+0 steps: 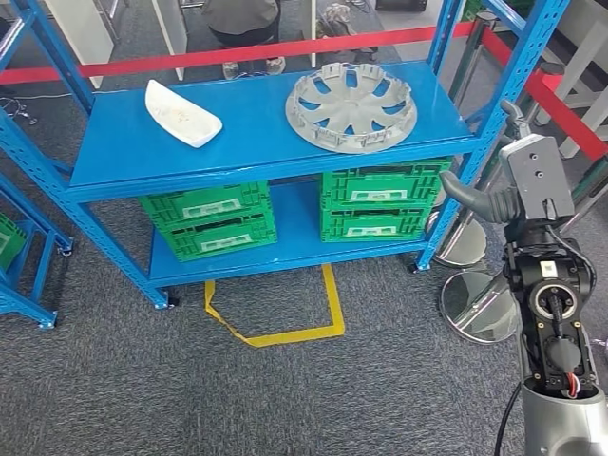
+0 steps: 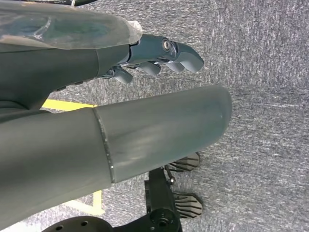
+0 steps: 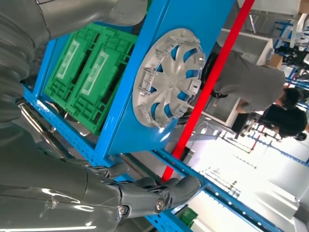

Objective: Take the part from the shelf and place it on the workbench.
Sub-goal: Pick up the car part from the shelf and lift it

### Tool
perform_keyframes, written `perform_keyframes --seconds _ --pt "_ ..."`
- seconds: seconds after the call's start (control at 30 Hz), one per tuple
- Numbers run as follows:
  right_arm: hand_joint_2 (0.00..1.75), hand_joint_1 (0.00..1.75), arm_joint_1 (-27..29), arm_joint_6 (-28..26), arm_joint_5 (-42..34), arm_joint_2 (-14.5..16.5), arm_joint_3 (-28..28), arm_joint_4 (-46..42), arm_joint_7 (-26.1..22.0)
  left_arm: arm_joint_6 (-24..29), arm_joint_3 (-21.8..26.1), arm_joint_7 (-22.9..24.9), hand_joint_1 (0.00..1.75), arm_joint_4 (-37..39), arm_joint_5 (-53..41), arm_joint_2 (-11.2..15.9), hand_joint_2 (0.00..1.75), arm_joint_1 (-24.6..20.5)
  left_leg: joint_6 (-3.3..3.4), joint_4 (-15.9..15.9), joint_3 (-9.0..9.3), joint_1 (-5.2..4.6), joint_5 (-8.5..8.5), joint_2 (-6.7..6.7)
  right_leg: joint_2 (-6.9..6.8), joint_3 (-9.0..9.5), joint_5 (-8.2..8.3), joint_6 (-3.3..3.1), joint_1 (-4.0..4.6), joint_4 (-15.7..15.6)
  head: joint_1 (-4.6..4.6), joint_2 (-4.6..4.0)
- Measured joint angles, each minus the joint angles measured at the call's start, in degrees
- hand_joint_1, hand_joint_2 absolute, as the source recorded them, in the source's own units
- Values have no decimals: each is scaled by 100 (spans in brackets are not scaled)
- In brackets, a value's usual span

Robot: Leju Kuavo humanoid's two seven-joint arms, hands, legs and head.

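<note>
Blue shelf (image 1: 265, 133) on grey carpet (image 1: 287, 399), hubcap (image 1: 351, 106) up top and nothing grabbed yet.

Your part's either that hubcap, sitting ahead and to the left of your right hand (image 1: 479, 201), or the white piece (image 1: 182, 114) further left; can't tell which. Right hand's raised off the shelf's right end, beside the upright (image 1: 473, 161), fingers (image 3: 160, 193) loosely stretched out, holding nothing. Left hand (image 2: 160, 58) hangs down over the carpet, fingers slack, holding nothing. I'd worry most about that upright: swing in from out there and you'll likely clip it. The hubcap's wide and flat too, so a one-handed rim pinch could tip or slide it off the edge. A person (image 1: 240, 24) stands behind the red barrier (image 1: 215, 57).
</note>
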Motion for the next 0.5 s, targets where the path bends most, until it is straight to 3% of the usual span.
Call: perform_keyframes --seconds 0.43,0.5 --pt "175 0 5 14 58 0 0 0 -41 34 0 5 0 0 13 -14 0 -10 0 0 -1 0 0 0 0 -1 0 0 0 0 -1 0" --pt "175 0 5 21 57 1 0 1 -48 39 0 8 0 0 10 -14 0 -12 24 18 -10 -11 -13 -1 -1 5 13 22 -22 -21 -1 0"
